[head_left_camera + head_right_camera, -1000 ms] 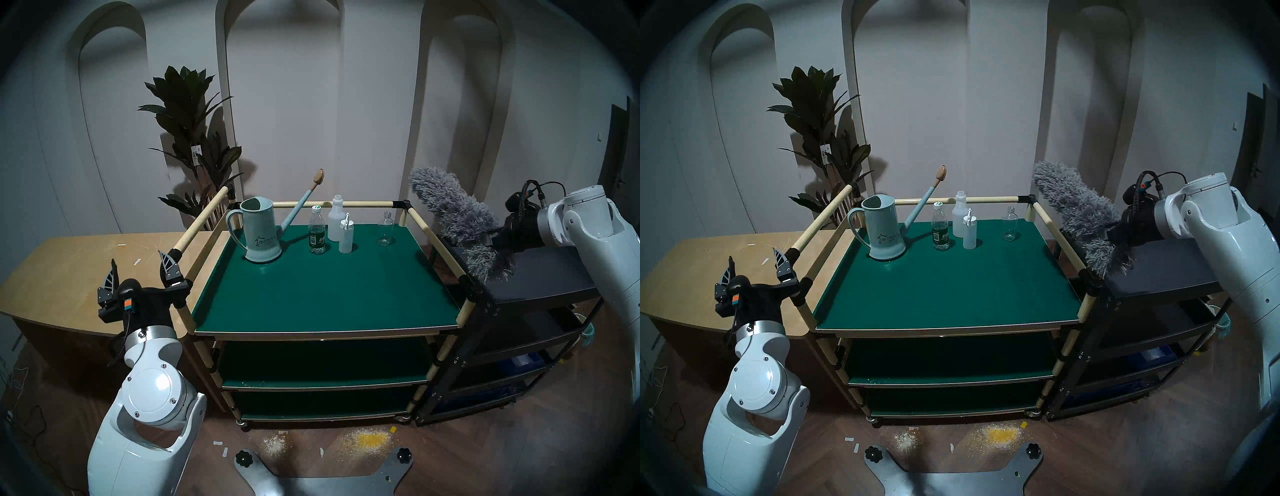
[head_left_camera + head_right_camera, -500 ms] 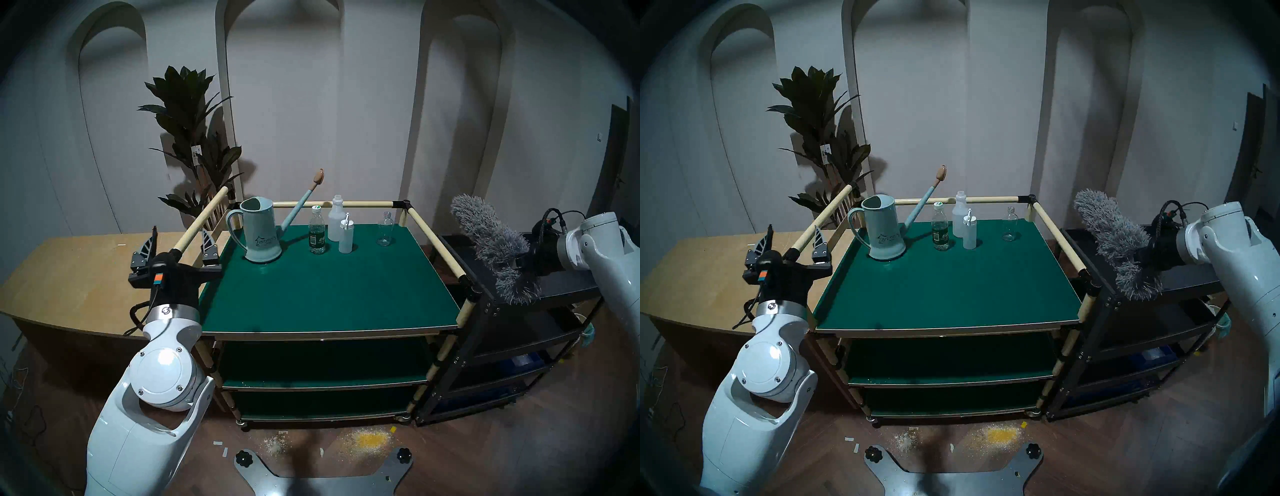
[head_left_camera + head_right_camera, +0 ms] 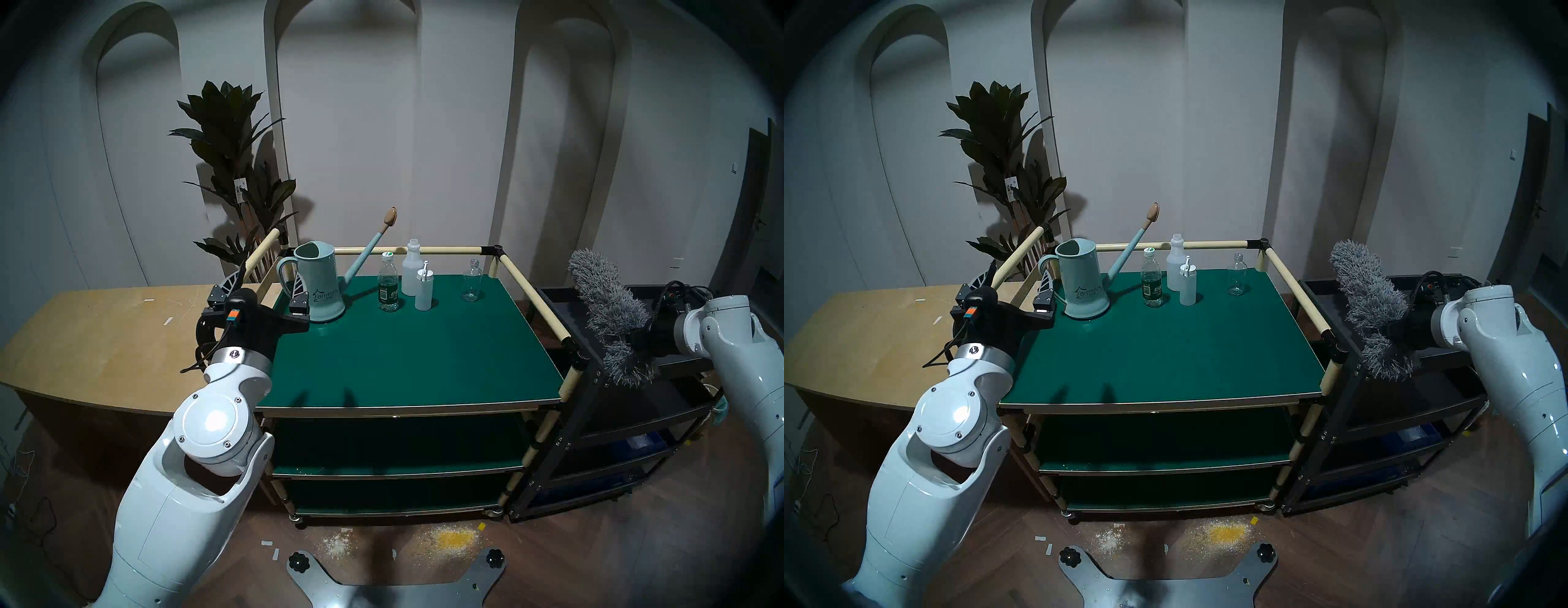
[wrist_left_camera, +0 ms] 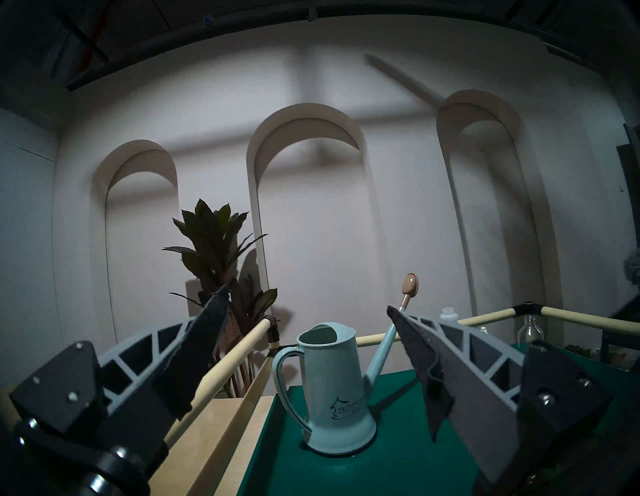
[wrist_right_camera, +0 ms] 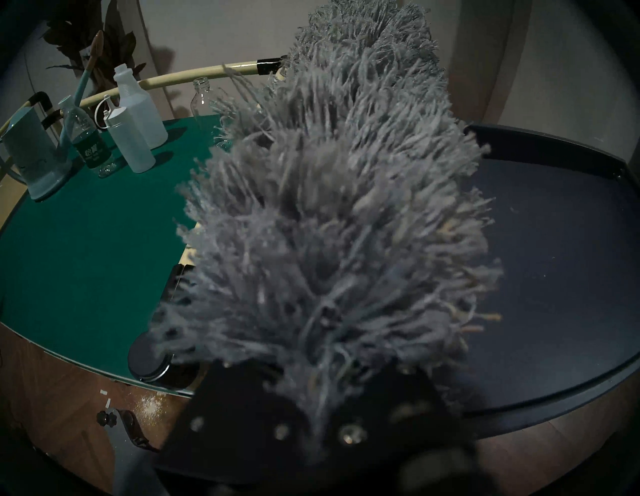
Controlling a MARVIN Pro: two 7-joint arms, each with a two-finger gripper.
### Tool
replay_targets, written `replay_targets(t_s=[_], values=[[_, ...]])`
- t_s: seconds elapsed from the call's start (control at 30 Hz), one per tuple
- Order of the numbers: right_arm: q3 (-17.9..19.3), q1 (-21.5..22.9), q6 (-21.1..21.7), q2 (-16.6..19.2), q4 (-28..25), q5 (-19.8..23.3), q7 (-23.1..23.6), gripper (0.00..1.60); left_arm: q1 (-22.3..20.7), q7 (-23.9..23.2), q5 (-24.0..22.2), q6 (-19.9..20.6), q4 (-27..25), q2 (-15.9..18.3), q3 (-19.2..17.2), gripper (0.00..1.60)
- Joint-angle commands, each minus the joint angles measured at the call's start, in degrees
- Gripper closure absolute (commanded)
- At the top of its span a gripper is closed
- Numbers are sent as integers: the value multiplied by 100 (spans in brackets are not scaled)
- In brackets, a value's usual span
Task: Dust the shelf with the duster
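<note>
The shelf (image 3: 403,352) is a three-tier cart with dark green boards and cream rails, in the middle of both head views (image 3: 1157,352). My right gripper (image 3: 636,339) is shut on the duster (image 3: 606,305), a shaggy grey head held tip-up over the black cart, right of the shelf and off it. The duster fills the right wrist view (image 5: 329,207). My left gripper (image 3: 271,271) is open and empty; it straddles the shelf's left rail just short of the watering can's handle, as the left wrist view (image 4: 307,302) shows.
A pale blue watering can (image 3: 318,288), a water bottle (image 3: 388,282), two white bottles (image 3: 411,271) and a clear glass bottle (image 3: 471,282) stand at the back of the top board. A black tray cart (image 3: 568,314) adjoins on the right, a wooden cabinet (image 3: 106,331) on the left. Powder (image 3: 449,539) lies on the floor.
My left arm has moved forward and right, from beside the cabinet to the shelf's left rail near the watering can. My right arm has carried the duster to the right, away from the shelf.
</note>
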Motion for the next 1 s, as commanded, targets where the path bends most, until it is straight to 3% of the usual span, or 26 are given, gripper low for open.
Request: replay_targets(t_s=[0.0,0.3,0.4,0.97], values=[[-169,178,-209,-372,-48,-121,-344,160,-569,-146,-85,180,28,-154,-25,0],[-692,628,-141,-507,115,-355,-501,160,-755,-61,-134,370,111,-187,62,0],[-835,815,79,-526,221,-354,-499,160,-754,-51,-123,407,94,-187,69,0],[-1252,1277,121,-518,536,-595,-260,160,-765,96,-37,512,93,-239,76,0]])
